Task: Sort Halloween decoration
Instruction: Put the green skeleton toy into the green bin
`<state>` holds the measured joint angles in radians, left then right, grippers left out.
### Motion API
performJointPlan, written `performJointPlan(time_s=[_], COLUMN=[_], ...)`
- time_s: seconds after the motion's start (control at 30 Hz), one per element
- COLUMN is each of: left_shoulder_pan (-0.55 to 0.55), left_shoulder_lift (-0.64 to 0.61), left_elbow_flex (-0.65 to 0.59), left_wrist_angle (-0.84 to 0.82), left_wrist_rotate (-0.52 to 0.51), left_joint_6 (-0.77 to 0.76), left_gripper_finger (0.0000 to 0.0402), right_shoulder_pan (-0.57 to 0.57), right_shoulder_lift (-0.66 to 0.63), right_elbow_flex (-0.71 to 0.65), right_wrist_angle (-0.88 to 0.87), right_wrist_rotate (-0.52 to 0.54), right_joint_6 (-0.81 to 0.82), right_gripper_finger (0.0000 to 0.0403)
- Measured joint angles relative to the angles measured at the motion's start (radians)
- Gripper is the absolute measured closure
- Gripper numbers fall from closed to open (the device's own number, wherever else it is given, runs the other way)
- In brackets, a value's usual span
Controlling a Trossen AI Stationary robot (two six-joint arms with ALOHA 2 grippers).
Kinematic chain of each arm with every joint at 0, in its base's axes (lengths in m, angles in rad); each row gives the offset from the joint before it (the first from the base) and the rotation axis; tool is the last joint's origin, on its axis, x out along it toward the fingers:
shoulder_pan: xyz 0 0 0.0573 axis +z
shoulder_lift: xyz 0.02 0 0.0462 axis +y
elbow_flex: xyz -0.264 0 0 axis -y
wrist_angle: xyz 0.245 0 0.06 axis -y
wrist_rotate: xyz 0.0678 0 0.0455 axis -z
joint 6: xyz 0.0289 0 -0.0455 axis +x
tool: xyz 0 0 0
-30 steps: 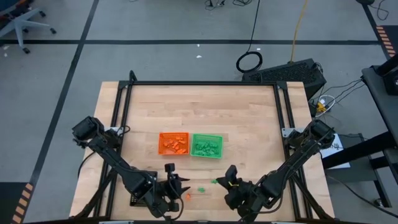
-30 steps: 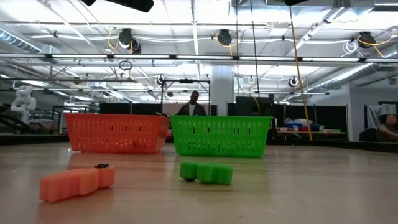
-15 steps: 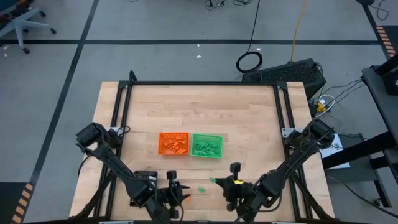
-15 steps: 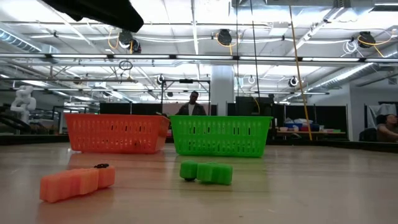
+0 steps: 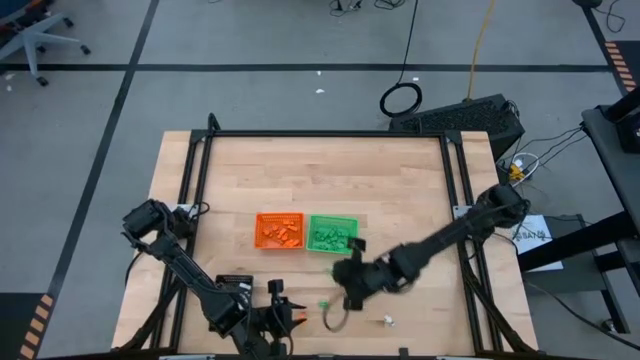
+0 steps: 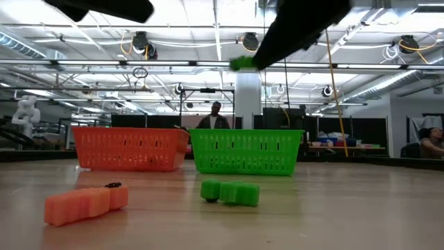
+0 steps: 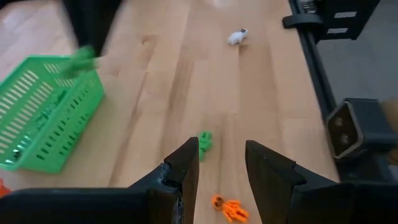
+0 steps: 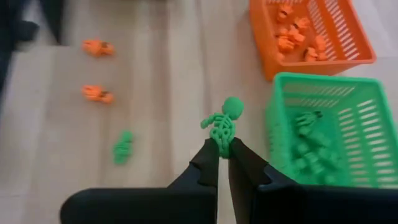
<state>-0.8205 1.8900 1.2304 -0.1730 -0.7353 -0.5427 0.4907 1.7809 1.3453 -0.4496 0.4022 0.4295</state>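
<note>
Hardly any readable text, label, brand, number or sign: none on the table, the baskets, the trinkets or the arms, just a white paper sign with large, partly readable letters beyond the table's right side.

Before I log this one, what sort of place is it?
Likely a robotics lab or workshop hall: ceiling trusses with hanging cables, workbenches behind the table, an office chair on taped floor.

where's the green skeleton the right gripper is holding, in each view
high view: hidden at the right gripper, just below the green basket.
low view: green skeleton high up, above the green basket.
left wrist view: green blur over the basket's rim.
right wrist view: centre, pinched between the fingers.
Shared landmark: the green basket.
</note>
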Motion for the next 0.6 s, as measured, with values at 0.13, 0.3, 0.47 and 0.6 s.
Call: performJointPlan(time_s=[0.13,0.3,0.47,0.6], left_shoulder_pan=[-0.020,-0.040,-0.052,-0.055], left_shoulder_lift=[0.000,0.000,0.000,0.000], left_elbow_flex=[0.000,0.000,0.000,0.000], left_wrist_angle=[0.000,-0.004,-0.004,-0.006], left_wrist_rotate=[0.001,0.001,0.001,0.001], left_joint_6=[-0.029,-0.053,-0.072,-0.089], left_gripper_finger=[0.0272,0.0272,0.0272,0.0272], right_shoulder_pan=[-0.106,-0.236,-0.316,-0.334], right_shoulder_lift=[0.000,0.000,0.009,0.043], right_elbow_flex=[0.000,0.000,-0.002,-0.024], right_wrist_angle=[-0.016,-0.092,-0.149,-0.127], right_wrist_rotate=[-0.082,-0.145,-0.144,-0.146], right_joint_6=[-0.086,-0.103,-0.091,-0.103], right_gripper_finger=[0.0403,0.0403,0.0402,0.0390])
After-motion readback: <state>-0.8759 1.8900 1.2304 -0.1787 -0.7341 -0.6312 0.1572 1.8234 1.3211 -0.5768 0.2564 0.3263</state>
